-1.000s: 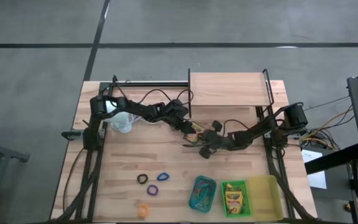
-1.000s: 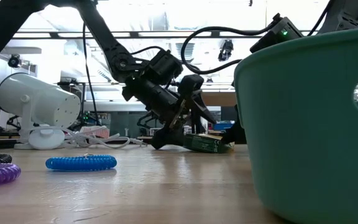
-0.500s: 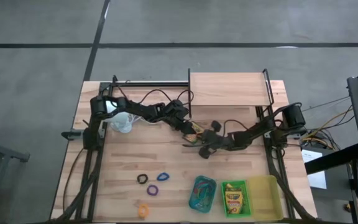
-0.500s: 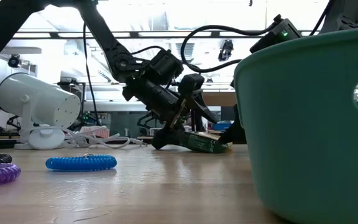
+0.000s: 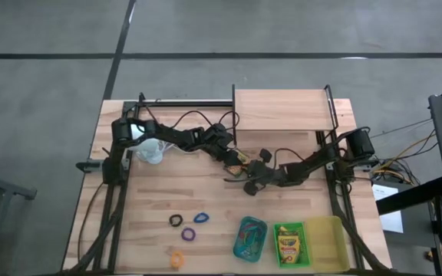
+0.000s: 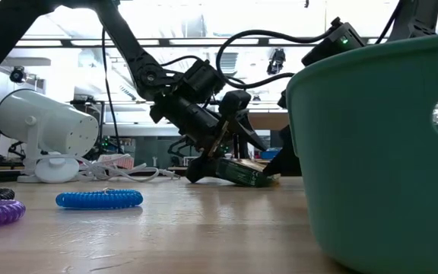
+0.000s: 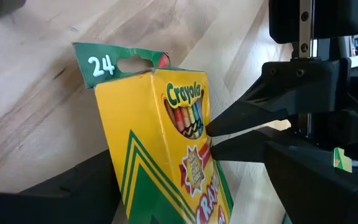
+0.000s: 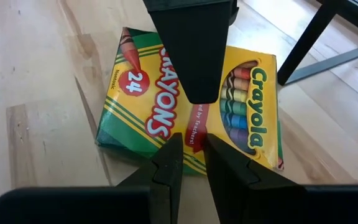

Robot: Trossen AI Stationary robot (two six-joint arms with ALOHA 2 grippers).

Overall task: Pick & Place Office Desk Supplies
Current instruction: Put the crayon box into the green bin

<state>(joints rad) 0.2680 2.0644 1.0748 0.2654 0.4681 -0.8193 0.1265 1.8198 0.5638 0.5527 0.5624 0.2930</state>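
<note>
Left end effector [image 5: 236, 159] sits near the middle of the tabletop [image 5: 152, 199] and, as far as I can judge, is clenched on the yellow-and-green cardboard crayon box [image 6: 242, 173]. One of its dark fingers [image 8: 188, 50] lies flat across the printed face, and the other is hidden. The box is tilted, with the end nearer this arm raised and the far end down on the wood. Its long axis runs roughly across the line from one end effector toward the other. Just to the right, the right end effector [image 7: 209, 138] points at the box's printed side, with its tip touching or almost touching the edge. I cannot tell whether it is clenched on that edge or merely resting against it. Further right, toward the front edge and well apart from both arms, stand the teal plastic tray [image 5: 240, 227], the green plastic tray [image 5: 302, 230], which already holds a similar box, and the yellow plastic tray [image 5: 330, 244]. The right arm is nearer to them, so a handover looks likely.
</note>
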